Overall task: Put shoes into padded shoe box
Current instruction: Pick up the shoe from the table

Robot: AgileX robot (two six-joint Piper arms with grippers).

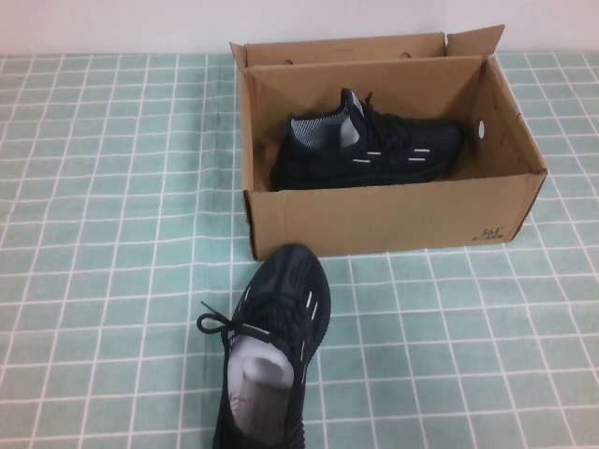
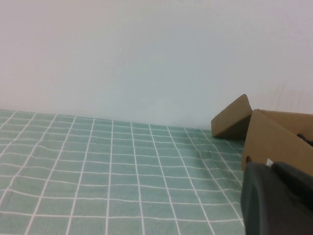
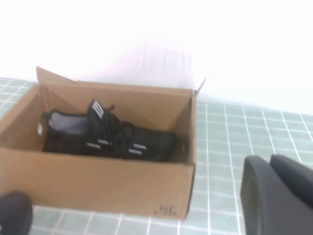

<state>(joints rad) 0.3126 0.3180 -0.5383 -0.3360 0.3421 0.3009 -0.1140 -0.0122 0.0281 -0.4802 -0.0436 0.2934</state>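
Observation:
The padded shoe box (image 1: 393, 220) is open, brown cardboard, at the back middle of the table. One black sneaker (image 1: 370, 145) lies on its side inside it. The other black sneaker (image 1: 276, 346) stands on the cloth in front of the box, toe toward the box, with white paper stuffed in it. Neither gripper shows in the high view. In the left wrist view my left gripper (image 2: 271, 166) is shut and empty, left of the box (image 2: 274, 137). In the right wrist view my right gripper (image 3: 269, 159) is shut and empty, in front of the box (image 3: 98, 181), facing the shoe inside (image 3: 110, 137).
A green checked cloth (image 1: 112, 234) covers the table. A white wall (image 1: 112, 23) runs along the back edge. The box's flaps (image 1: 473, 42) stand up at its far side. The front shoe's toe shows in the right wrist view (image 3: 14, 210).

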